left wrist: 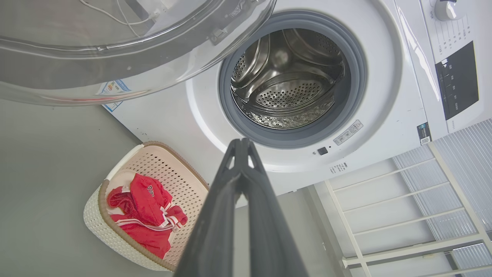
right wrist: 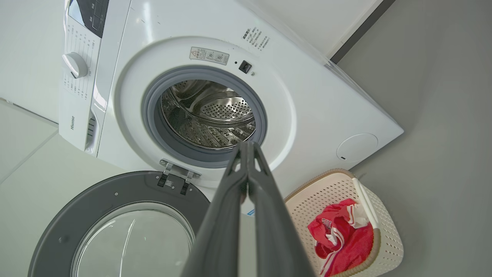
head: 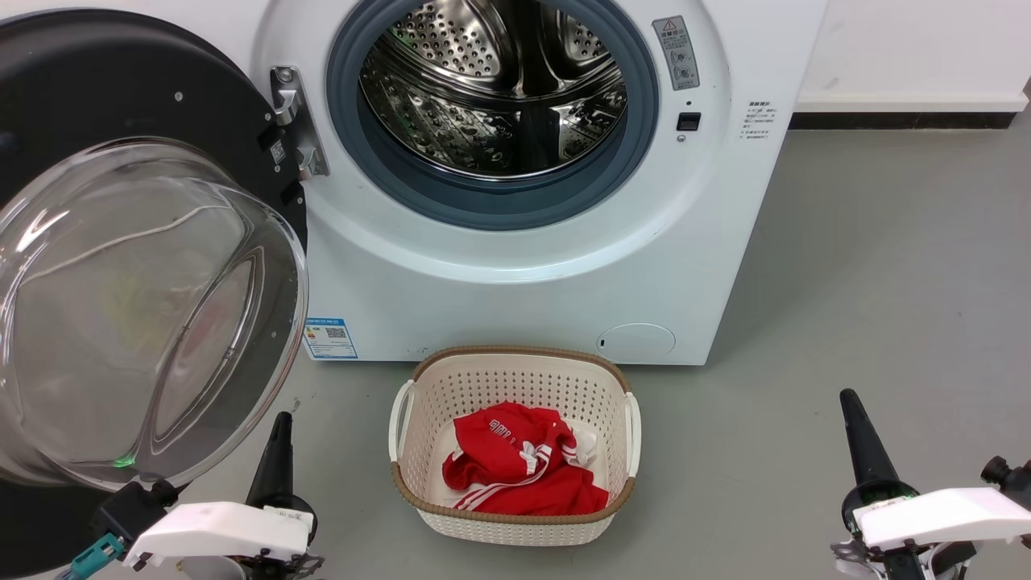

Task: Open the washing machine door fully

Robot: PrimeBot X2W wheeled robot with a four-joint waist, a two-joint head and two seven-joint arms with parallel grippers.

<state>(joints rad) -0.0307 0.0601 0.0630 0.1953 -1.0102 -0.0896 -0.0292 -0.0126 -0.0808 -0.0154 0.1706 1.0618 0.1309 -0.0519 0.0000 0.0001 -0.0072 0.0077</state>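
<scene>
head view: washing machine door [head: 121, 97] stood wide open off drum [head: 491, 89]; i judged task about done. left gripper [left wrist: 241, 143], right gripper [right wrist: 247, 144] fingers were pinched together, empty.

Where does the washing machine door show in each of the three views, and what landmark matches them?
Head view: washing machine door at left, swung open.
Left wrist view: door across the top left.
Right wrist view: door at lower left, below the steel drum.
Shared landmark: the steel drum, in all three.

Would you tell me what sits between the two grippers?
In the head view, a cream laundry basket holding a red garment sits between the left gripper and the right gripper.
</scene>
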